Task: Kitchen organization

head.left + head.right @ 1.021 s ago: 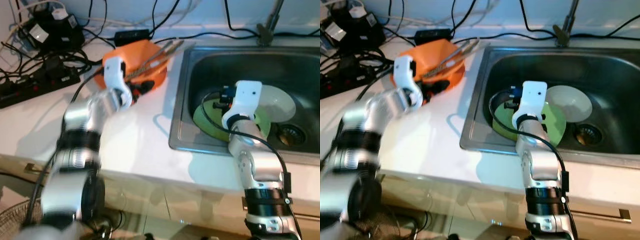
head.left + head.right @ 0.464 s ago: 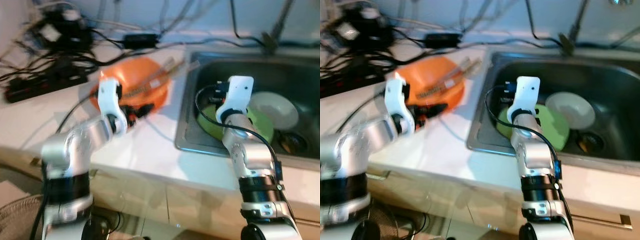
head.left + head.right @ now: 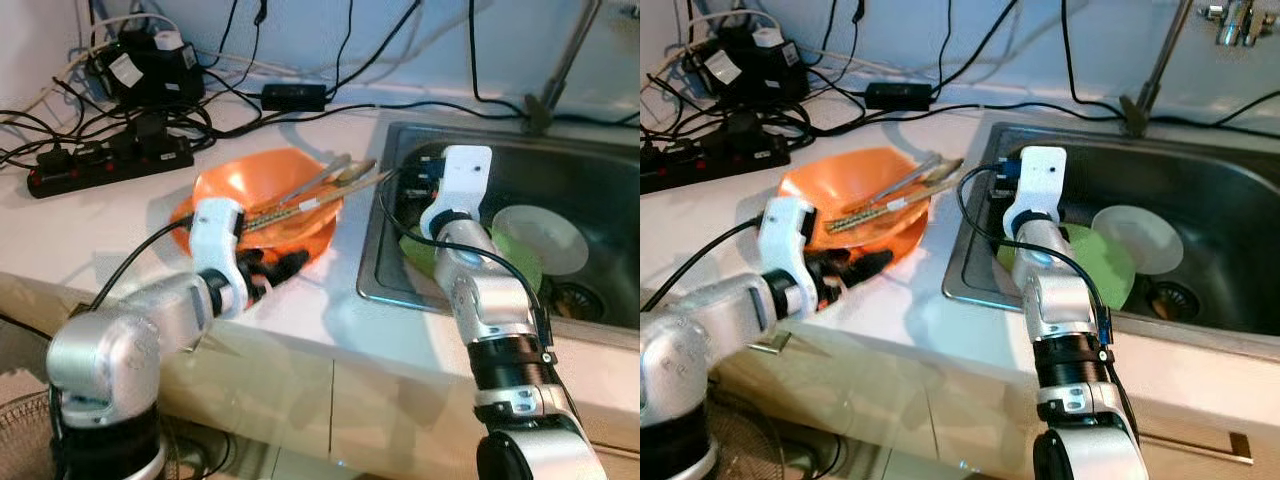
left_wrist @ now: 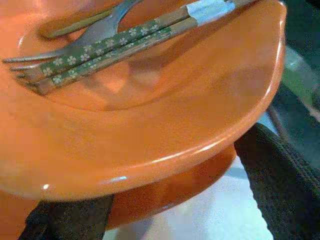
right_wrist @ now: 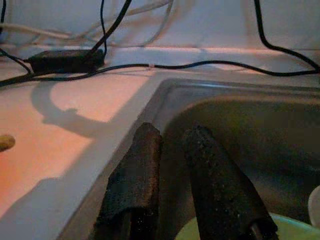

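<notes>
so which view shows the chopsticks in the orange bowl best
The left wrist view: the chopsticks lie close up, their flower pattern clear. Both eye views show them small across the orange bowl; the right wrist view faces the sink.

White counter (image 3: 300, 330): orange bowl (image 3: 290, 195), power strip (image 3: 105, 165), adapter (image 3: 292, 96).

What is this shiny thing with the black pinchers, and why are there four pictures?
It is a robot tidying a kitchen. Two pictures come from cameras in its head, looking down at its silver arms. The other two come from cameras on its wrists.

On the white counter sits an orange bowl with chopsticks and a spoon in it. The left end effector is at the bowl's near edge, one black finger on each side, open. The right end effector hovers over the sink, holding nothing. A green plate and a white dish lie there.
</notes>
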Available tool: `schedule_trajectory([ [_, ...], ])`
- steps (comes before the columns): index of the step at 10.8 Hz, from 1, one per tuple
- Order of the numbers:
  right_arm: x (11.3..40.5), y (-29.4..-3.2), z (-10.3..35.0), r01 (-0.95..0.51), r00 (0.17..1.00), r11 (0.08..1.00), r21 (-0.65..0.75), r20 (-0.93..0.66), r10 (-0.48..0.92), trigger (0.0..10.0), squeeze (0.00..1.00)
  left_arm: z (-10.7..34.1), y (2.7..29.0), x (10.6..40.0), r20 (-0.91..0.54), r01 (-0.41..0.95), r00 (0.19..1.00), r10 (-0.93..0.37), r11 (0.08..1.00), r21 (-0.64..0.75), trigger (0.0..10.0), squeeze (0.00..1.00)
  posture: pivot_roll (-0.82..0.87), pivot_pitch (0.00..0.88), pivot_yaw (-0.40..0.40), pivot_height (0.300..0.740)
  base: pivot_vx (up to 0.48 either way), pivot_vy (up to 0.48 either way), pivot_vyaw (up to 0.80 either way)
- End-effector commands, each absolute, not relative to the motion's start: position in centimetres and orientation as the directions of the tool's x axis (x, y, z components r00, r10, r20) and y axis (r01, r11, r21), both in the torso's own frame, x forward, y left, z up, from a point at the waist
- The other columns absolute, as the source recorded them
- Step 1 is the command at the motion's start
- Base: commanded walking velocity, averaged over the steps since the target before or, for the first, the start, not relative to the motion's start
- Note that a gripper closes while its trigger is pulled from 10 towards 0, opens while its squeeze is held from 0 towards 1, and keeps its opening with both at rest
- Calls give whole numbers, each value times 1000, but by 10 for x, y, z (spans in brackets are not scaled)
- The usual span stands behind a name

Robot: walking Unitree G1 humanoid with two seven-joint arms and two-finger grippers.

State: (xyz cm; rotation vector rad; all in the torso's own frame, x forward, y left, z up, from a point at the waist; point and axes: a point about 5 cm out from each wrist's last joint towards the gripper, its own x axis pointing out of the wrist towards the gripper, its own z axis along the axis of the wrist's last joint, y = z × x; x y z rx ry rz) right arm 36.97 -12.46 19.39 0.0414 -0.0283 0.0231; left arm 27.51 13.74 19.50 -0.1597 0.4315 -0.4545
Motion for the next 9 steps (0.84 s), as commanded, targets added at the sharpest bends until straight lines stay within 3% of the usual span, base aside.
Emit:
schedule_trajectory([
  [1,372,-122,200,-36,998,998,51,51,33,10000,0,187,141,278,-391,359,828,-401,916,-179,10000,0,208,64,18,740,0,0,0],
  [2,374,-123,200,-34,998,998,51,54,31,10000,0,193,143,280,-360,354,862,-357,932,-76,10000,0,204,60,17,740,0,0,0],
  [5,376,-126,199,-21,998,998,52,55,18,10000,0,203,153,278,-345,329,885,-312,944,-9,10000,0,210,60,9,740,0,0,0],
  [9,379,-122,198,-38,998,998,55,52,35,10000,0,226,196,270,-307,260,924,-226,963,74,10000,0,242,60,-11,740,0,0,0],
])
